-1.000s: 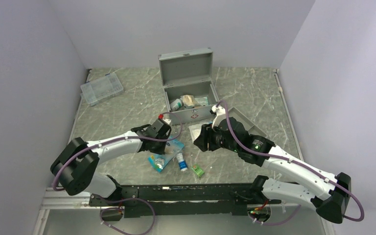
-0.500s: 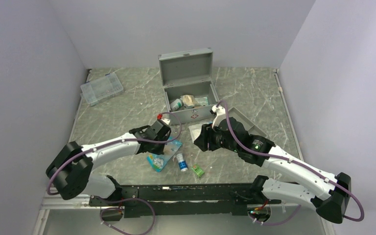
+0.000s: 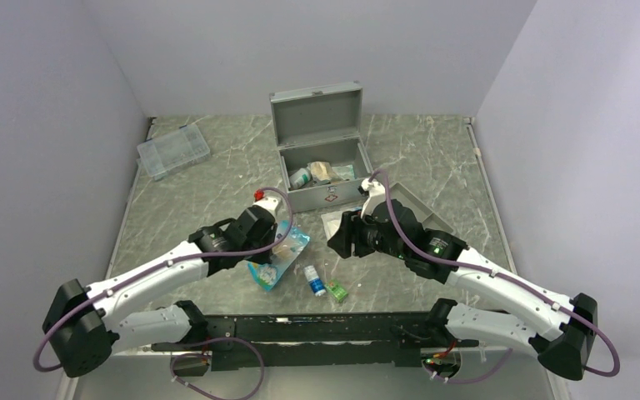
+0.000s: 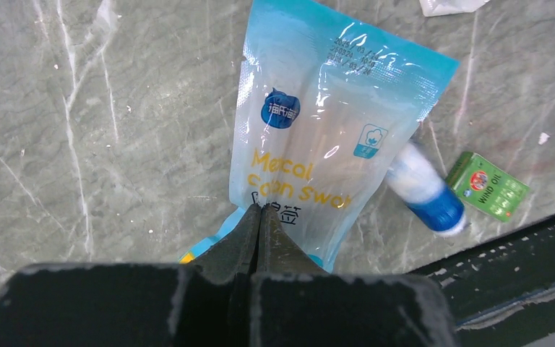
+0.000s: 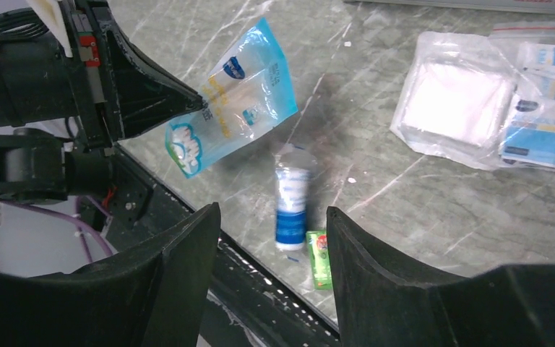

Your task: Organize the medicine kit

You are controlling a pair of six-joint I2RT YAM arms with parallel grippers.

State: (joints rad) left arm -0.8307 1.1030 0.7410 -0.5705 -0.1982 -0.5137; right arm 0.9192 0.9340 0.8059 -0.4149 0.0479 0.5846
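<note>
The medicine kit [image 3: 321, 158] stands open at the back with items inside. My left gripper [image 4: 260, 210] is shut on the edge of a blue cotton swab bag [image 4: 325, 137], which it holds off the table. The bag [image 3: 277, 258] hangs in front of the kit. The right wrist view shows the bag [image 5: 235, 116] pinched at the left gripper's tip [image 5: 201, 107]. My right gripper [image 5: 273, 211] is open and empty, hovering above a white-and-blue bottle [image 5: 290, 206] and a small green box [image 5: 319, 256].
Clear packets [image 5: 462, 101] lie in front of the kit. A clear compartment box [image 3: 172, 150] sits at the back left. A shallow grey tray [image 3: 421, 212] lies under my right arm. The bottle [image 3: 312, 279] and green box [image 3: 337, 290] lie near the table's front rail.
My left arm has risen, and the cotton swab bag has come up off the table in its grip. The bottle has shifted slightly right. The right arm has barely moved.
</note>
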